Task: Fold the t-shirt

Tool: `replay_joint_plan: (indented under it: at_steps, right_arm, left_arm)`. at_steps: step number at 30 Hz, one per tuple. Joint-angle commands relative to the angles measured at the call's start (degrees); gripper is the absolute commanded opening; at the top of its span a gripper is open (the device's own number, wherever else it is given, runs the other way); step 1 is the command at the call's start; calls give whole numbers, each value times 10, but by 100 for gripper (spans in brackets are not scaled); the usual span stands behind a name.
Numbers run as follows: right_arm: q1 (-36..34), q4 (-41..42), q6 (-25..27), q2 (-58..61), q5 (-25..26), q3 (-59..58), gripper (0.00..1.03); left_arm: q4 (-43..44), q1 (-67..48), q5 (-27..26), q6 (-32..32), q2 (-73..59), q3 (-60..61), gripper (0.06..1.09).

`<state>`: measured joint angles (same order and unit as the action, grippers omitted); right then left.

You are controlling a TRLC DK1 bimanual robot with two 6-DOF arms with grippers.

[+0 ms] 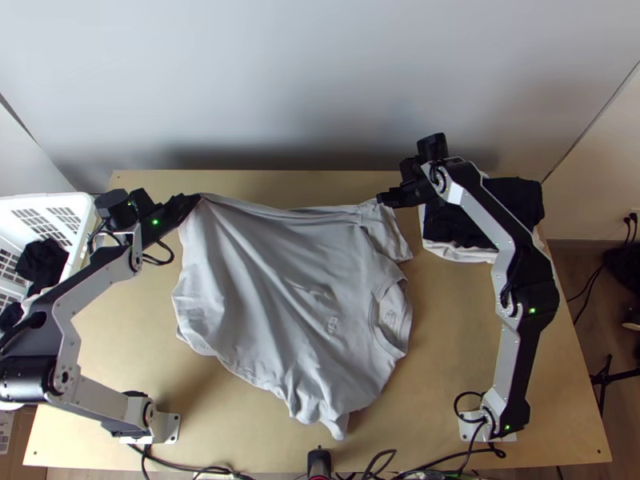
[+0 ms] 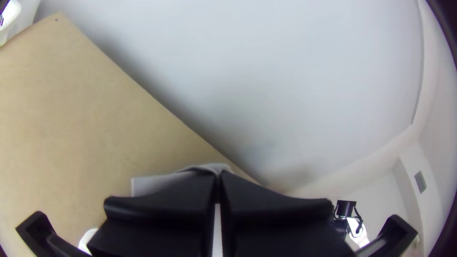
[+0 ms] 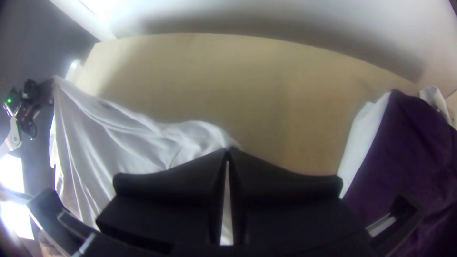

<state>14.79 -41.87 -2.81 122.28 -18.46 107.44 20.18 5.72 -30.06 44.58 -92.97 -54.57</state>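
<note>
T-shirt (image 1: pixel 264 280) clamped in left claw (image 1: pixel 197 198) and right claw (image 1: pixel 382 199), white basket (image 1: pixel 82 224) holding dark cloth (image 1: pixel 40 262)

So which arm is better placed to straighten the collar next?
Right, I'd say: the right claw grips the shirt by a sleeve, nearer the collar. The left claw holds the opposite end. Either would probably need to release first.

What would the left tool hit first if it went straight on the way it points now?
Past the t-shirt it grips, the left tool would probably meet the pale wall; its height is unclear, so it might graze the table first.
</note>
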Motion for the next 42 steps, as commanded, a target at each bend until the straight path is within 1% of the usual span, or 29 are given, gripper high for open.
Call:
replay_joint_plan:
  at_steps: [1,6,10,14,16,18,22,24,28,32,36,39,42]
  right_arm:
    - [5,12,-1,2,3,21,3]
    - [7,19,-1,12,20,64,3]
    - [7,21,-4,15,29,98,3]
    - [7,30,-7,10,40,106,3]
    - [7,34,-6,31,45,116,3]
    - [8,22,-5,57,57,123,3]
    - [2,9,-5,75,61,115,3]
    - [-1,10,-6,75,66,114,3]
    - [-6,19,-5,76,92,124,3]
    - [-7,27,8,85,107,136,3]
    - [-6,47,24,101,134,138,3]
    - [-6,60,29,111,147,138,3]
    - [-6,62,29,120,149,139,3]
  left_arm:
    - [-3,-3,10,2,-28,-18,9]
    - [-13,-14,19,-11,-67,-50,9]
    - [-38,-26,36,-38,-99,-74,9]
    - [-44,-34,46,-54,-112,-73,9]
    - [-45,-35,48,-56,-120,-73,9]
    - [-45,-35,51,-56,-127,-73,9]
    - [-45,-33,65,-59,-138,-73,9]
    - [-50,-29,80,-71,-141,-72,9]
    - [-56,-23,119,-119,-145,-74,9]
    - [-55,-11,142,-129,-149,-87,9]
    - [-51,-4,172,-143,-165,-106,9]
    - [-50,0,179,-154,-178,-117,9]
    - [-50,1,179,-159,-179,-118,9]
